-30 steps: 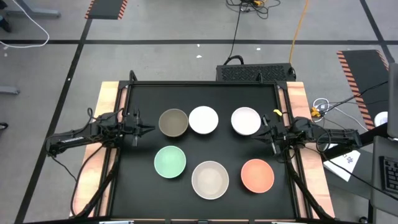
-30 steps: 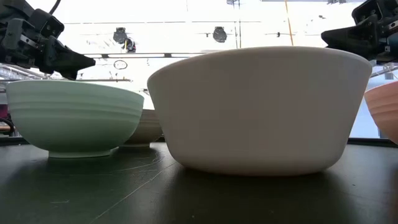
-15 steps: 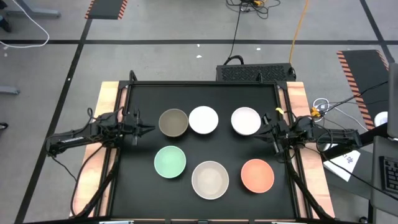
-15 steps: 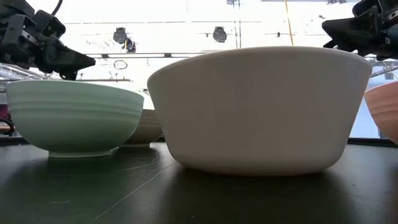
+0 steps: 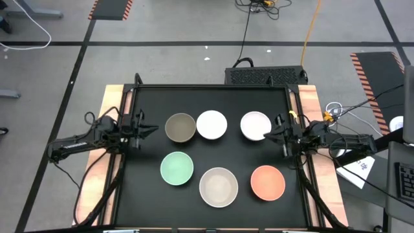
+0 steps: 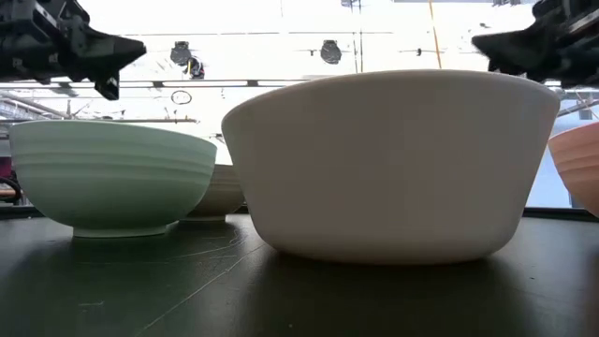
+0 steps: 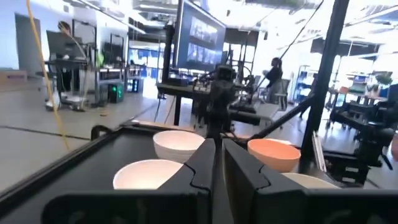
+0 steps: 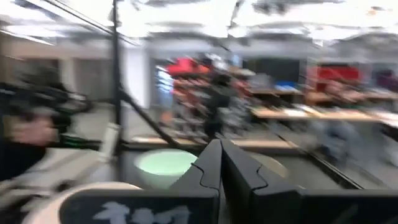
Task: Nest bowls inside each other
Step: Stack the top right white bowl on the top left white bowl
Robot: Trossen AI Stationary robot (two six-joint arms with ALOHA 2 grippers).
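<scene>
A black table top with bare wooden strips along its left and right edges fills the middle of the overhead view, and six small round bowls sit on it in two rows, none inside another. In the far row, from left to right, stand a grey-brown bowl, a white bowl touching or just beside it, and, a little apart, a second white bowl. In the near row stand a mint green bowl, a cream-beige bowl and a salmon-orange bowl, each apart from its neighbours.

In the table-level view the cream-beige bowl looms large in the centre, the mint green bowl, ringed with faint ridges, sits to its left, and a sliver of the salmon-orange bowl shows at the right edge.

Two dark arms reach in from the sides. The left gripper hangs above the table near its left edge, just left of the grey-brown bowl and clear of it, fingers pressed almost together and holding nothing. The right gripper hangs at the right rim of the second white bowl, fingers closed tight and empty; whether it touches the rim cannot be told.

Beyond the far edge of the table a black box sits on the grey floor with cables running to it
</scene>
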